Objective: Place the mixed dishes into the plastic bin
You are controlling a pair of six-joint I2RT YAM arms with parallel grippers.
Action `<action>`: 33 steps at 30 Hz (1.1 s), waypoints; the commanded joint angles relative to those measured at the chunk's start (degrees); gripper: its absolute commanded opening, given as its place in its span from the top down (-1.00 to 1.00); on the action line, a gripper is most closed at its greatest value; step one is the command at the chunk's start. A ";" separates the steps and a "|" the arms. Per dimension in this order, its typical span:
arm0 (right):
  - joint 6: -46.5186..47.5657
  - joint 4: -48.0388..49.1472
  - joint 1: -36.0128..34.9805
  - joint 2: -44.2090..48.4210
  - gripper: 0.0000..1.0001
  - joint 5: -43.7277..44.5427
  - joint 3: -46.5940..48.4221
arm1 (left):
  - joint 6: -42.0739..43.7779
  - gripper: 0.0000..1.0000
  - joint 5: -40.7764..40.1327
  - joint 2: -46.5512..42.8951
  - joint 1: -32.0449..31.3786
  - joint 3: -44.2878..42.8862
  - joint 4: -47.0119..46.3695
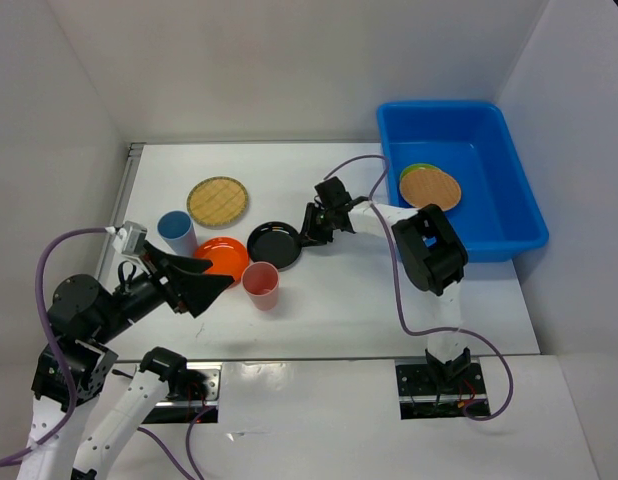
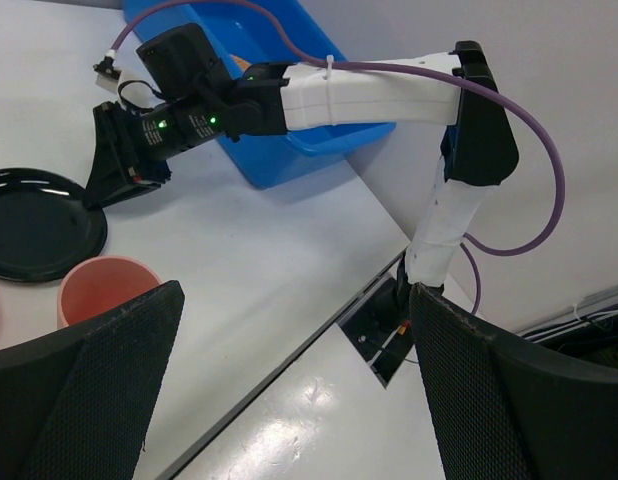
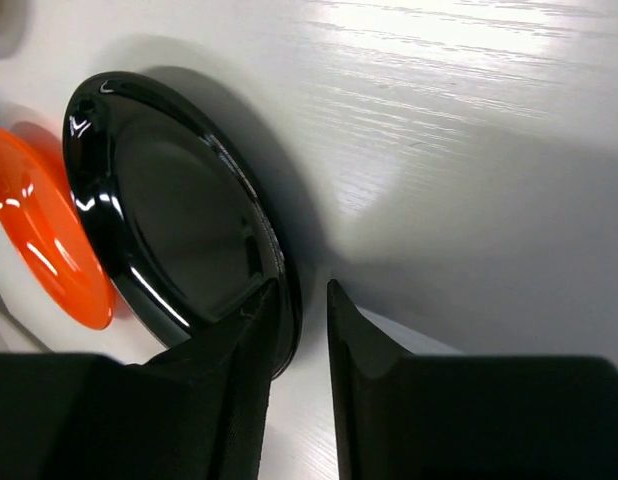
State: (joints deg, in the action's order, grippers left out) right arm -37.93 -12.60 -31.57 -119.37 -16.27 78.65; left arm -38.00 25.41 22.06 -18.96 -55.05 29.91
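Blue plastic makes the big bin [image 1: 501, 245]. It sits at the far right of the table, and a tan plate [image 1: 432, 188] lies on a green plate [image 1: 409, 172] inside it.

You are working on the black plate [image 3: 179, 220] now. It lies flat near the middle of the table, dark and shiny, just beside the orange plate [image 1: 227, 254].

Your right gripper [image 3: 301, 300] is down at its right edge. One finger is over the rim and one is outside it, with a small gap showing, so it is not pinching yet. I think you next need to squeeze the rim, lift, and carry the plate over the bin wall. That thin rim looks slippery, so hold it tight.

Your left gripper [image 2: 294, 300] hangs spread wide with nothing in it.

A second tan plate [image 1: 217, 202], a pink cup [image 1: 261, 285] and a blue cup [image 1: 175, 230] are out on the table too.
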 commanded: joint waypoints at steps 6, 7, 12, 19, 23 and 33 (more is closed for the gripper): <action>0.58 2.75 0.02 -4.64 0.62 -2.88 -0.17 | -1.29 -1.00 0.96 -1.06 -0.20 0.12 -1.96; 0.58 2.76 0.02 -5.16 0.67 -2.89 -0.17 | -1.29 -1.00 0.96 -1.06 -0.20 0.12 -1.96; 0.05 2.23 0.02 -3.25 0.99 -2.11 -0.17 | -1.29 -1.00 0.43 -1.58 -0.20 0.12 -1.96; 2.59 -6.64 7.92 13.44 0.99 -2.96 1.59 | -1.29 -1.00 0.43 -1.59 -0.20 1.16 -1.43; 2.60 -7.97 20.62 24.26 0.99 -8.68 1.59 | -1.29 -1.00 0.43 -1.59 -0.20 1.17 -2.57; -0.03 -4.73 47.89 30.78 0.99 -12.47 -1.29 | -1.29 -1.00 0.43 -2.11 -0.20 1.17 -2.58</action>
State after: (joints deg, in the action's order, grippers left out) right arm -36.82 -17.85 14.00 -87.77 -26.74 80.18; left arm -38.00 25.39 21.06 -18.96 -53.98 29.54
